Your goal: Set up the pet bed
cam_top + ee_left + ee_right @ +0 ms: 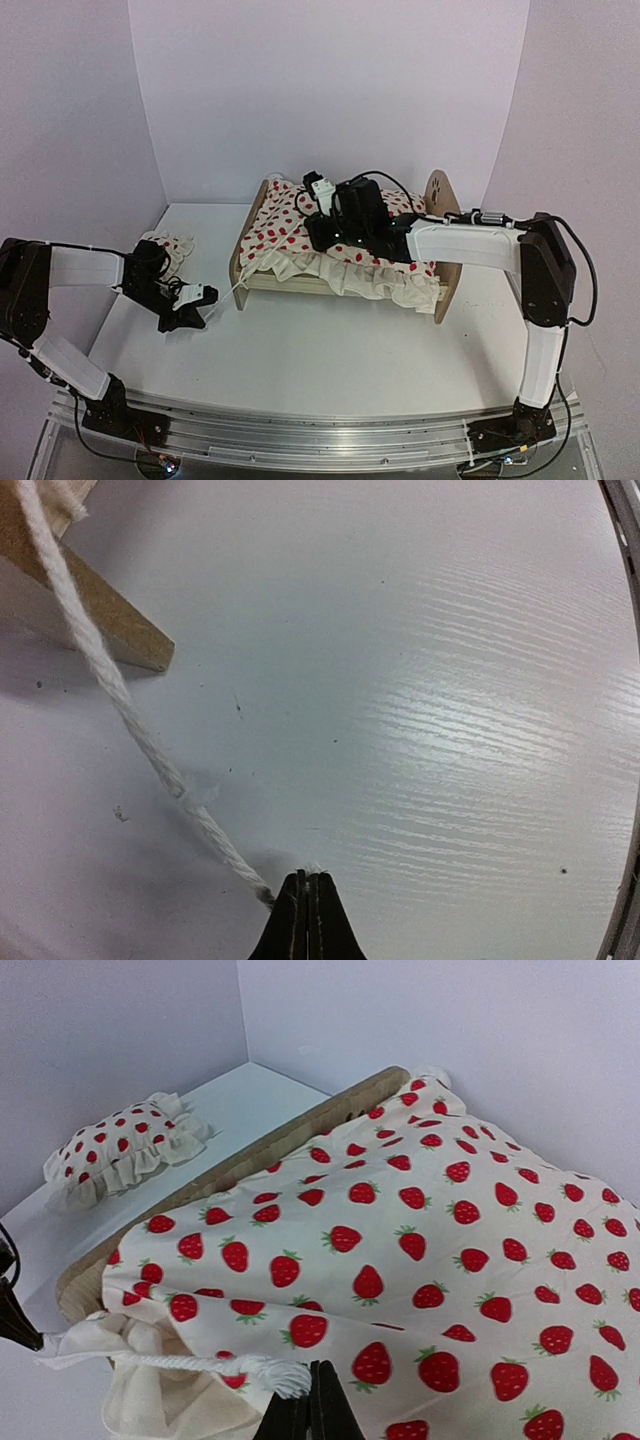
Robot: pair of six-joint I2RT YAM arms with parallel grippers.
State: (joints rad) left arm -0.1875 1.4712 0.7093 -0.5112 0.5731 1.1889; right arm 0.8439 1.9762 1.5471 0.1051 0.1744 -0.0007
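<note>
The pet bed (438,195) stands at mid-table. A white strawberry-print ruffled blanket (285,228) covers it and hides the mattress. A white cord (228,289) runs taut from the bed's front-left corner to my left gripper (212,295), which is shut on its end (235,865), low over the table beside a wooden bed leg (115,625). My right gripper (312,235) reaches over the bed. It is shut above the blanket, against the cord's knotted end (285,1375). The blanket (450,1220) spreads ahead of it to the wooden footboard (250,1150).
A small strawberry-print pillow (172,245) lies on the table left of the bed, behind the left arm, and shows as the pillow (120,1145) in the right wrist view. White walls close in the back and both sides. A metal rail (320,435) runs along the near edge.
</note>
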